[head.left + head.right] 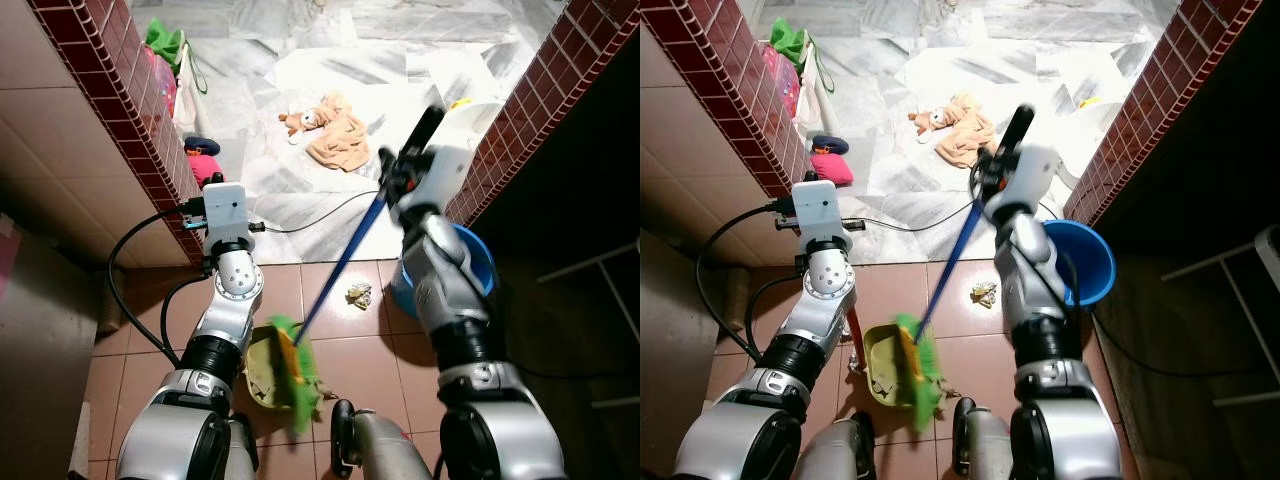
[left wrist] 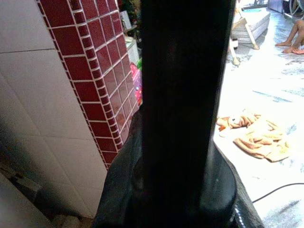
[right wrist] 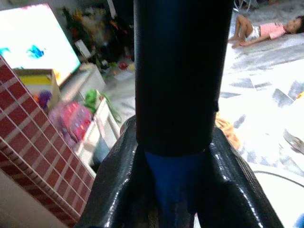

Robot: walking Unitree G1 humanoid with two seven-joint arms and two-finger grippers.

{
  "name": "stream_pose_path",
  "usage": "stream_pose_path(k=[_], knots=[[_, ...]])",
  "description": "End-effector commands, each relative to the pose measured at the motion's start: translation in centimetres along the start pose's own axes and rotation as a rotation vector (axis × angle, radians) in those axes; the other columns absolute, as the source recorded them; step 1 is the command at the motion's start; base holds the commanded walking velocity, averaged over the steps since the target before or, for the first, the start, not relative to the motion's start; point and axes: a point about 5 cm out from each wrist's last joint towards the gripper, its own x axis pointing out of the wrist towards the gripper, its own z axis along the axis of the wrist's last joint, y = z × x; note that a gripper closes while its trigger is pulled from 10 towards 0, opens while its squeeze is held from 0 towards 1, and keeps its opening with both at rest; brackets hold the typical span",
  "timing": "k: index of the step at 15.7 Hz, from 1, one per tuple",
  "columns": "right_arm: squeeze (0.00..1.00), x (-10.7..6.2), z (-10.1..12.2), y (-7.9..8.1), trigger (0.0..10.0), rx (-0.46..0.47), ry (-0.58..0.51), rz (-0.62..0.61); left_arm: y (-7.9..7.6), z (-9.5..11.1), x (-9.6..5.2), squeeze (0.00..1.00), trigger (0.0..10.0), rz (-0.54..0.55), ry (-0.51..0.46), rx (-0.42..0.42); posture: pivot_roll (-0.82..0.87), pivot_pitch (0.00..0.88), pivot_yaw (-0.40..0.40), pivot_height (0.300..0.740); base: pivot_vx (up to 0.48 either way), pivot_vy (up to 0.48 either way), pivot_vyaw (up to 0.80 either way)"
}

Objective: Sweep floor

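Note:
My right gripper [image 3: 173, 190] is shut on the blue handle [image 1: 345, 260] of a broom and is held high over the doorway. The handle slants down toward me to the green bristle head [image 1: 297, 375], which rests on the brown tiles at the mouth of a yellow-green dustpan [image 1: 883, 368]. A dark upright shaft, seemingly the dustpan's handle, sits between the fingers of my left gripper [image 2: 183, 190], which is shut on it beside the left brick wall. A crumpled scrap of paper [image 1: 357, 293] lies on the tiles just beyond the broom.
Red-brick wall ends [image 1: 150, 130] flank the doorway on both sides. A blue bucket [image 1: 482, 262] stands by the right wall. A black cable [image 1: 320, 215] crosses the threshold. A plush toy on cloth [image 1: 330, 125] lies on the marble floor; a person [image 3: 266, 28] lies further off.

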Motion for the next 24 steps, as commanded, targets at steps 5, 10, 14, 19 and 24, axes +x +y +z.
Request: stream_pose_path(k=[5, 10, 14, 19, 24], knots=[[0.00, 1.5, 8.3, 2.2, 10.0, -0.263, -0.305, 0.230, -0.4, -0.9, -0.4, 0.00, 10.0, -0.048, 0.030, 0.064, -0.12, 0.199, -0.035, 0.740, 0.000, 0.000, 0.00], [0.00, 0.9, 7.0, -1.1, 10.0, -0.397, -0.236, 0.159, -1.7, 1.0, 0.1, 0.00, 10.0, -0.196, -0.053, 0.182, -0.11, 0.193, -0.034, 0.740, 0.000, 0.000, 0.00], [0.00, -1.1, 3.1, -2.5, 10.0, -0.414, -0.091, 0.098, -2.4, -0.6, -1.1, 0.00, 10.0, -0.254, 0.049, 0.155, -0.11, 0.191, -0.029, 0.740, 0.000, 0.000, 0.00], [0.00, -2.4, -0.4, -2.0, 10.0, -0.324, 0.043, 0.041, -4.5, -1.5, -2.7, 0.00, 10.0, -0.335, 0.131, 0.116, -0.12, 0.181, -0.021, 0.740, 0.000, 0.000, 0.00], [0.00, -1.5, -0.1, -1.2, 10.0, -0.004, 0.047, -0.062, -5.1, -2.6, -3.8, 0.00, 10.0, -0.304, 0.266, -0.036, -0.11, 0.178, -0.022, 0.740, 0.000, 0.000, 0.00]])
